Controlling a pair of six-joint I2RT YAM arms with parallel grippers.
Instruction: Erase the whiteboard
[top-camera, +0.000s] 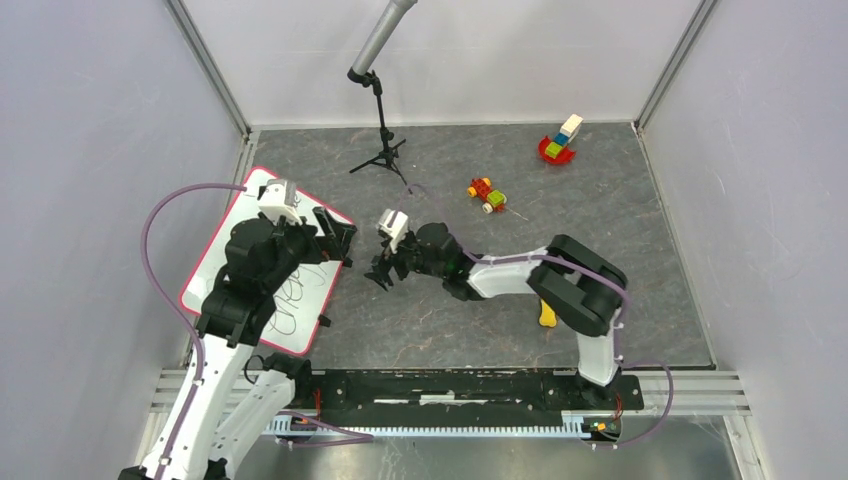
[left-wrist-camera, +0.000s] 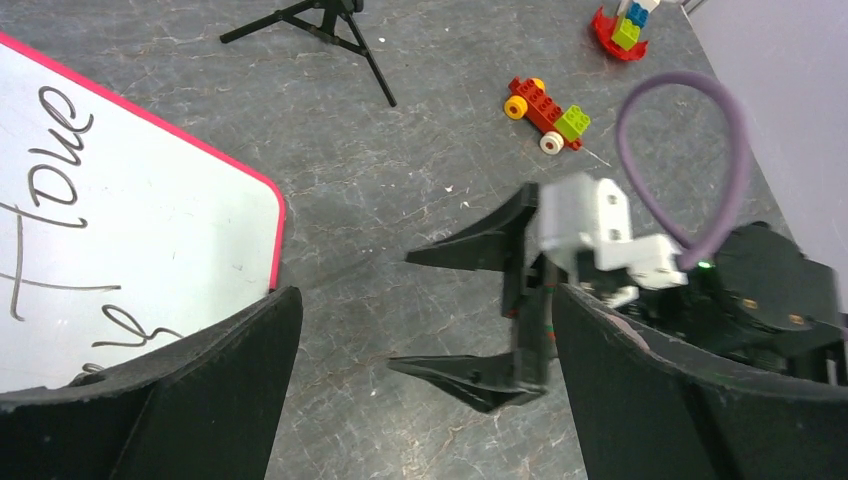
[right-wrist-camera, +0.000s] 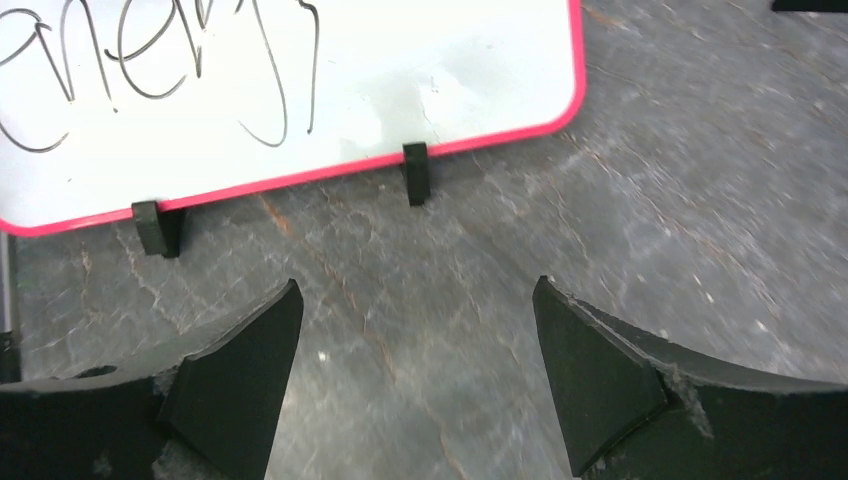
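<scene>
Grey marbled surface (top-camera: 620, 220), overhead: whiteboard (top-camera: 305, 300) lies at left, bearing black handwriting. Left hand (top-camera: 340, 237) is open at its far right corner. Left wrist view: right hand (left-wrist-camera: 400, 310) is open and empty, off the board. Right wrist view: the board's clipped red rim lies just ahead.

Overhead view looks down from behind the bases; both wrist views (close, low) share the whiteboard (right-wrist-camera: 290, 90).

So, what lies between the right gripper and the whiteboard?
Only bare grey table. The right wrist view shows it: beyond the open right gripper there is table alone, up to the two black clips on the rim of the whiteboard.
</scene>
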